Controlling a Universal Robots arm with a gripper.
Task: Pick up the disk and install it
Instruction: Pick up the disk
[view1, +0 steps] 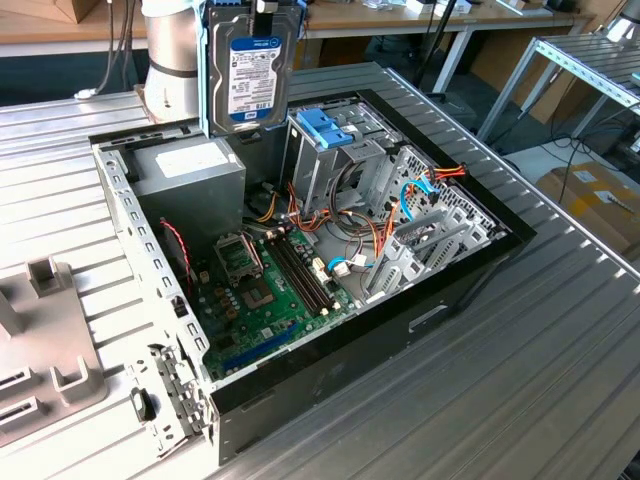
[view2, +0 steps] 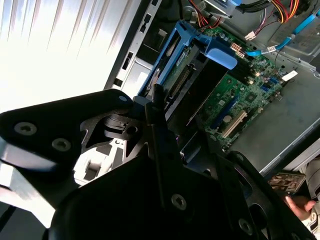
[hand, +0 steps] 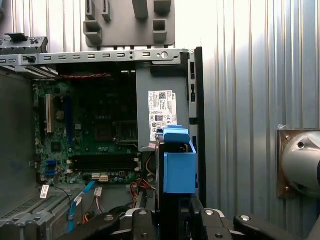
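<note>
Gripper (hand: 172, 216) clamped on disk (view1: 250, 70), held upright, top centre of exterior view, above open PC case (view1: 330, 372) w/ motherboard.

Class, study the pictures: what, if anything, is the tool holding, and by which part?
The tool holds the disk by its upper end. The disk hangs upright above the open computer case.

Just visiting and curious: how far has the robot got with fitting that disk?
Pick-up looks done: the disk is held upright in the jaws above the open computer case. Installing is left: it is not yet in the metal cage.
</note>
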